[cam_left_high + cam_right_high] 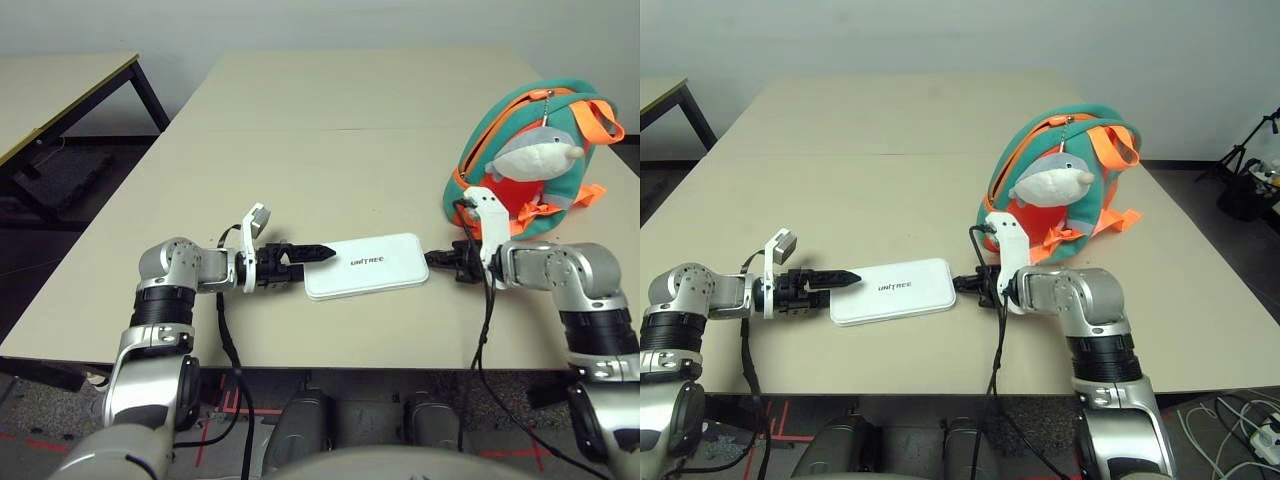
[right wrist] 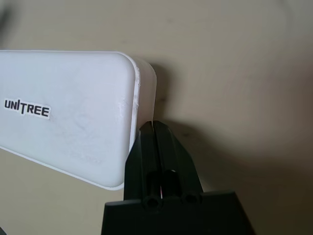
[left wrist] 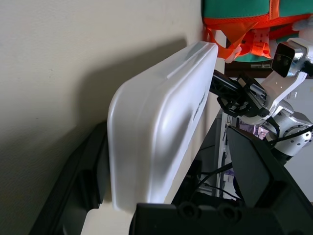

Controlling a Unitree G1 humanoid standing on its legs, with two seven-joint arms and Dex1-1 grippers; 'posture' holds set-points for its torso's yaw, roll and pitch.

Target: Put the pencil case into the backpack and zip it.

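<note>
The white pencil case (image 1: 365, 263) with UNITREE lettering lies flat near the table's front edge. My left gripper (image 1: 305, 262) is open, its fingers straddling the case's left end; in the left wrist view the case (image 3: 156, 127) fills the gap, with space left beside one finger (image 3: 264, 176). My right gripper (image 2: 154, 125) is shut, and its joined tips touch the case's right end (image 2: 137, 88). The teal and orange backpack (image 1: 490, 140) stands upright just behind my right wrist. Its grey-white whale charm (image 1: 545, 150) hangs on the front.
The beige table (image 1: 330, 120) stretches far behind the case, with a seam across its middle. A second table (image 1: 60, 90) stands off to the back left. Black cables (image 1: 485, 330) hang from both wrists over the front edge.
</note>
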